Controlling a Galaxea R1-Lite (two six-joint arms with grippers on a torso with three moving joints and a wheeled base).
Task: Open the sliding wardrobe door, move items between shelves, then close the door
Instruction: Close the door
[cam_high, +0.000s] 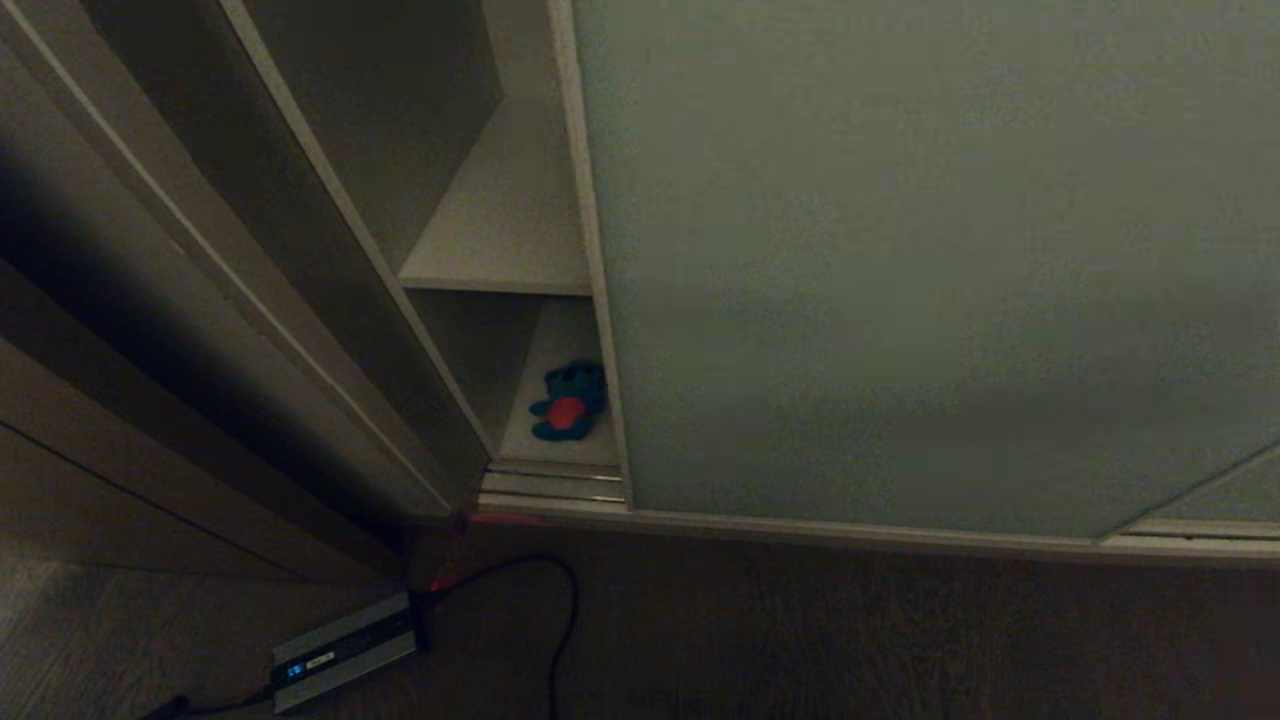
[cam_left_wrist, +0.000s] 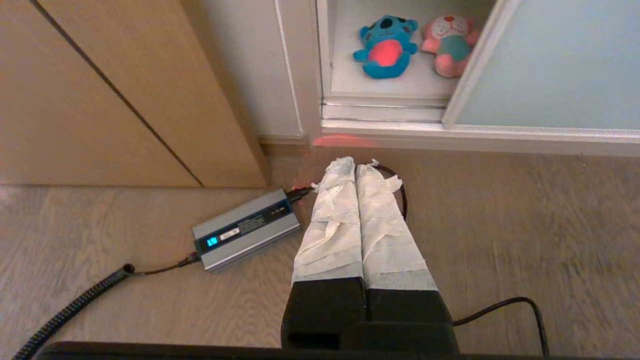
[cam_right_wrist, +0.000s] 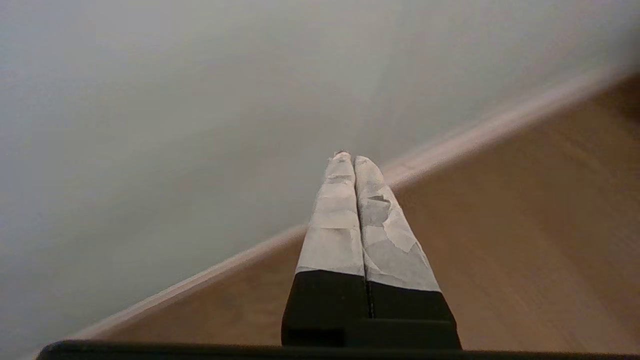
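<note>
So here's where I'm at. The sliding wardrobe door (cam_high: 930, 260) is only cracked open, a narrow gap at its left edge, and through that gap the head view shows just the blue plush toy (cam_high: 568, 402) on the lower shelf (cam_high: 560, 445). The left wrist view shows it lying right beside the pink plush toy (cam_left_wrist: 447, 45), which sits partly tucked behind the door's cream frame strip. The upper shelf (cam_high: 500, 235) above them looks bare in the part I can see.

Right gripper (cam_right_wrist: 354, 159) has its jaws pressed together, holding nothing, pointed at the door panel low down near the floor track, well to the right of the gap. Left gripper (cam_left_wrist: 356, 167) is parked with jaws together too, hovering over the wooden floor (cam_left_wrist: 525, 225) just in front of the gap, so it's the nearer arm to the toys.

My read: the door's long edge runs vertical and it slides sideways, so the push has to go rightward along the track before either toy is reachable.

Dim room; a grey power brick (cam_left_wrist: 245, 229) and its cable (cam_left_wrist: 75, 305) lie on the floor by the left gripper.
</note>
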